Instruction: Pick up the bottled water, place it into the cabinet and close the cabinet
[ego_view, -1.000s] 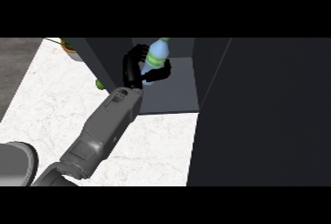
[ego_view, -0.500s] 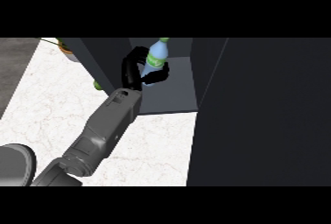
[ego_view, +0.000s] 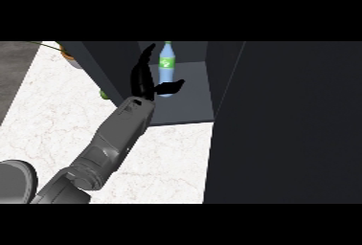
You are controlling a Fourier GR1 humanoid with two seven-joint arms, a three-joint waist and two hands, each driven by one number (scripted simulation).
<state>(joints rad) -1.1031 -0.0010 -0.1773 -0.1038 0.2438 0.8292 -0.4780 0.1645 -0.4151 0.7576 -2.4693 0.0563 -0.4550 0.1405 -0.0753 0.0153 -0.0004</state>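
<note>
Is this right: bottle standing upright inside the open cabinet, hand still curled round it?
Not quite. In the head view the bottled water does stand upright inside the cabinet, but the left hand is no longer curled round it: its fingers are straight and open beside the bottle, only the thumb reaching toward it.

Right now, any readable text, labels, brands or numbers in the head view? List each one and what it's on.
No readable text anywhere.
bottled water: has a green label with a pale mark, too small and blurred to read.
cabinet, counter, forearm and left hand: no markings visible.
</note>
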